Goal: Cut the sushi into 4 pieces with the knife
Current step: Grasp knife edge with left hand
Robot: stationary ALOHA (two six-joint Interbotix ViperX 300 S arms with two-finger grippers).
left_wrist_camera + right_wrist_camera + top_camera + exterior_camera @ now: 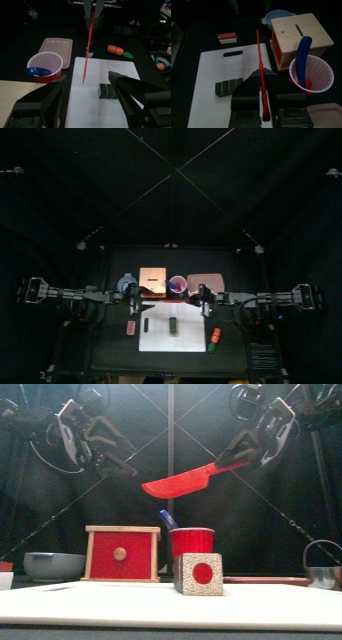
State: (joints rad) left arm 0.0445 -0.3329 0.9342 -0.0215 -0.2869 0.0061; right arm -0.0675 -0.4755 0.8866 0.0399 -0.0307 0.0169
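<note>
Sushi roll: lies on the white cutting board, lower centre of the top view, its dark blocks together. Only the front view shows its end, a speckled face with a round red centre.
Red knife: in the air at upper centre of the front view, slanting down to the left, well above the roll. The left wrist view sees it edge-on as a thin red line, its tip showing against the board.
Right claw: clamped on the red knife's handle, bottom centre of the right wrist view.
Left claw: jaws wide apart, holding nothing; the front view has it at upper left.
Red cup: behind the roll at the centre of the front view, with the blue knife standing in it.
Wooden box: just left of the cup, red drawer front toward the camera. The right wrist view shows the slot in its top.
Blue-grey bowl: lower left of the front view, beside the box.
Pink tray: right of the cup in the top view.
Toy carrot: on the bench, lower right of the board in the top view.
Red and white toy: on the bench by the board's grip-hole end, upper left of the right wrist view.
Small metal pot with a wire handle: at the right edge of the front view.
</note>
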